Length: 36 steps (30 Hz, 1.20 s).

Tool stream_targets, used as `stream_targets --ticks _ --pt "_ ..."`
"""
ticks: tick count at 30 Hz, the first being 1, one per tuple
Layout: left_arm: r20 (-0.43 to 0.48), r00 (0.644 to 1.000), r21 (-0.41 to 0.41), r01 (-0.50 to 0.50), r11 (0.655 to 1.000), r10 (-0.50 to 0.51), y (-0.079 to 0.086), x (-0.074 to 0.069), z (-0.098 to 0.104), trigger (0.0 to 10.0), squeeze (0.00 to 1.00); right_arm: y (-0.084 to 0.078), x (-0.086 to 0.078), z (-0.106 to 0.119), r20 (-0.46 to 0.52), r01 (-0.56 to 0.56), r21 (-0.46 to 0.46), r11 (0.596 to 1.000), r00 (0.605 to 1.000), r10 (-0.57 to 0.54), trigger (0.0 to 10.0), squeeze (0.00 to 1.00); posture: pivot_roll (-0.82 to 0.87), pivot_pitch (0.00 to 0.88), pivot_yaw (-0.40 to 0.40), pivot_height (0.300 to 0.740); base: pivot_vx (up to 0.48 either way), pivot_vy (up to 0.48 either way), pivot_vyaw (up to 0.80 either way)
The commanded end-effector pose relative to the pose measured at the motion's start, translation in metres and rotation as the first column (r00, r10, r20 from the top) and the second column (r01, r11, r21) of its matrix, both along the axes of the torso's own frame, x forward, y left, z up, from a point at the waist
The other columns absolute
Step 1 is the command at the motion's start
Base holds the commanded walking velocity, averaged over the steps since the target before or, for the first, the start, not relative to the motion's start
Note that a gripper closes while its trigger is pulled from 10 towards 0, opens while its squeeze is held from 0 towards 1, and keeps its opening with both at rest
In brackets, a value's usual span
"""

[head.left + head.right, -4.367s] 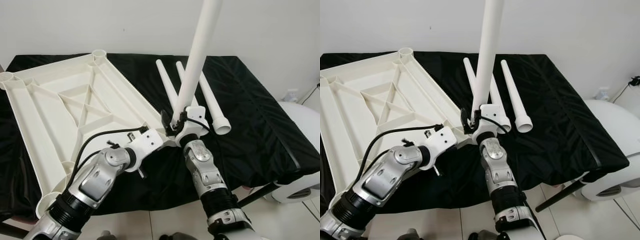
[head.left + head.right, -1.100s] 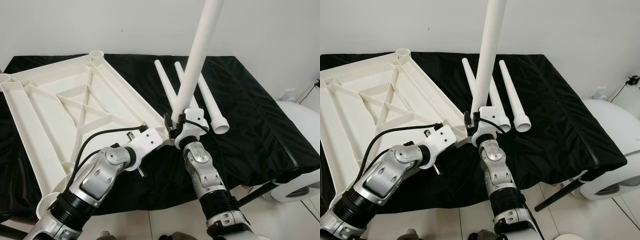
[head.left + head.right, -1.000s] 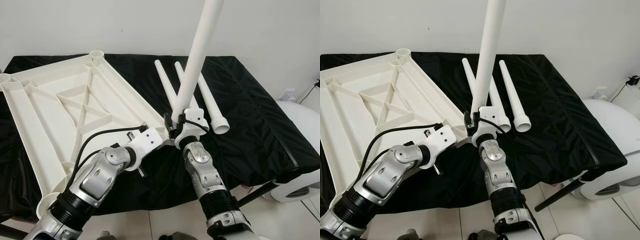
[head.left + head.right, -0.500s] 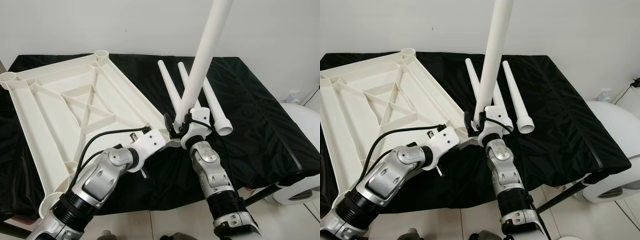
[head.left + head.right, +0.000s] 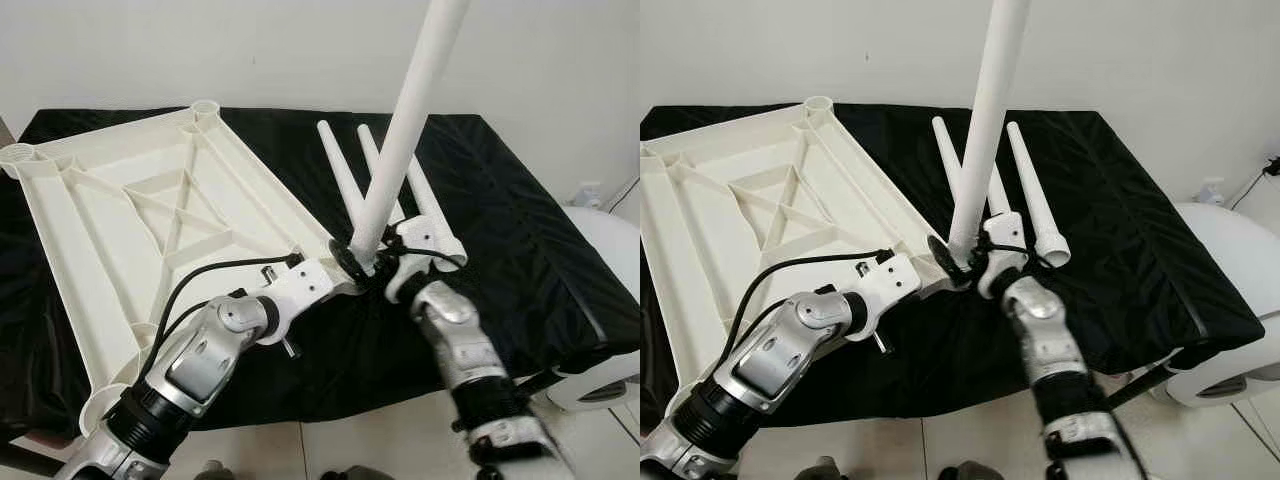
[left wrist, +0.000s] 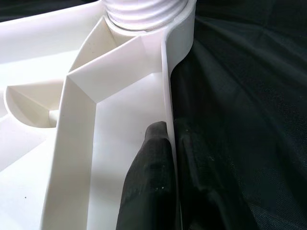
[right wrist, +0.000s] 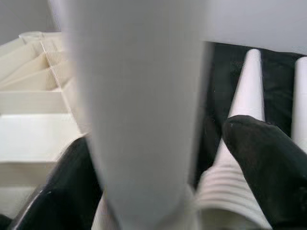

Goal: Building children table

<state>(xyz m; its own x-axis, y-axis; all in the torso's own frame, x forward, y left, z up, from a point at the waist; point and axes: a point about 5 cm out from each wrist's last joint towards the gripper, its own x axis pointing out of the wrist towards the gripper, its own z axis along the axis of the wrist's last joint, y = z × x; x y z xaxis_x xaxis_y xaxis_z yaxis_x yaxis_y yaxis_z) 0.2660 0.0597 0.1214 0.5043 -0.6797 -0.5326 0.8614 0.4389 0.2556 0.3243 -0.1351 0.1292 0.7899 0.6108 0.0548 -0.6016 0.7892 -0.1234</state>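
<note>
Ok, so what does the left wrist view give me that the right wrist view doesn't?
Left wrist view: the left tool pinching the tabletop edge wall, one finger inside and one outside, with the threaded corner socket just beyond.

Right wrist view: the upright leg between the right tool fingers, with a gap on one side, and spare legs lying behind.

Shared: the white ribbed tabletop and the black cloth.
</note>
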Motion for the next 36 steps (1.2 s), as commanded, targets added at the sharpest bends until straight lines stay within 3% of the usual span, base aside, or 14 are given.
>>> stream_targets --ticks 1,8,16,18,20,21,22,32,33,34,35,36 --pt "-0.049 0.997 -0.006 0.067 0.998 -0.067 -0.011 -0.009 -0.010 10.0 0.00 -0.004 0.001 0.000 0.002 -0.007 0.009 1.000 1.000 0.007 10.0 0.00 0.03 0.000 -0.093 0.740 0.000 0.000 0.00" --pt "-0.047 0.997 -0.006 0.069 0.998 -0.069 -0.011 -0.008 -0.009 10.0 0.00 -0.017 0.007 0.001 -0.051 -0.154 -0.006 0.988 0.987 0.153 10.0 0.00 0.03 0.000 -0.090 0.740 0.000 0.000 0.00" --pt "-0.048 0.997 -0.008 0.067 0.998 -0.067 -0.010 -0.008 -0.009 10.0 0.00 -0.017 0.013 -0.001 -0.073 -0.218 -0.031 0.975 0.974 0.215 10.0 0.00 0.03 0.000 -0.087 0.740 0.000 0.000 0.00" --pt "-0.047 0.997 -0.009 0.064 0.998 -0.064 -0.010 -0.008 -0.008 10.0 0.00 -0.014 0.015 -0.003 -0.077 -0.228 -0.032 0.973 0.971 0.225 7.6 0.00 0.03 0.000 -0.088 0.740 0.000 0.000 0.00" --pt "-0.046 0.997 -0.011 0.061 0.998 -0.061 -0.011 -0.007 -0.007 10.0 0.00 -0.012 0.016 -0.004 -0.080 -0.234 -0.025 0.972 0.970 0.232 7.6 0.00 0.03 0.000 -0.089 0.740 0.000 0.000 0.00" --pt "-0.045 0.997 -0.011 0.058 0.998 -0.059 -0.010 -0.007 -0.007 10.0 0.00 -0.011 0.016 -0.005 -0.084 -0.239 -0.017 0.971 0.968 0.237 1.7 0.00 0.03 0.000 -0.089 0.740 0.000 0.000 0.00" --pt "-0.045 0.997 -0.012 0.057 0.998 -0.057 -0.010 -0.007 -0.007 10.0 0.00 -0.009 0.016 -0.006 -0.087 -0.243 -0.012 0.970 0.967 0.241 0.0 0.00 0.03 0.000 -0.088 0.740 0.000 0.000 0.00" --pt "-0.045 0.997 -0.015 0.055 0.998 -0.056 -0.011 -0.007 -0.006 10.0 0.00 -0.003 0.013 -0.013 -0.098 -0.286 0.006 0.958 0.953 0.286 0.0 0.00 0.03 0.000 -0.090 0.740 0.000 0.000 0.00" --pt "-0.046 0.997 -0.016 0.056 0.998 -0.057 -0.012 -0.008 -0.006 10.0 0.00 -0.002 0.012 -0.014 -0.097 -0.287 0.006 0.958 0.953 0.286 2.5 0.00 0.03 0.000 -0.092 0.740 0.000 0.000 0.00" --pt "-0.047 0.997 -0.016 0.057 0.998 -0.058 -0.012 -0.008 -0.007 10.0 0.00 -0.002 0.012 -0.015 -0.097 -0.286 0.007 0.958 0.953 0.286 2.5 0.00 0.03 0.000 -0.092 0.740 0.000 0.000 0.00" --pt "-0.048 0.997 -0.017 0.057 0.998 -0.058 -0.012 -0.009 -0.007 10.0 0.00 -0.002 0.012 -0.014 -0.093 -0.283 0.009 0.959 0.955 0.282 10.0 0.00 0.03 0.000 -0.094 0.740 0.000 0.000 0.00" --pt "-0.049 0.997 -0.019 0.058 0.998 -0.058 -0.013 -0.009 -0.007 10.0 0.00 -0.001 0.011 -0.014 -0.089 -0.274 0.014 0.962 0.958 0.274 10.0 0.00 0.03 0.000 -0.094 0.740 0.000 0.000 0.00"
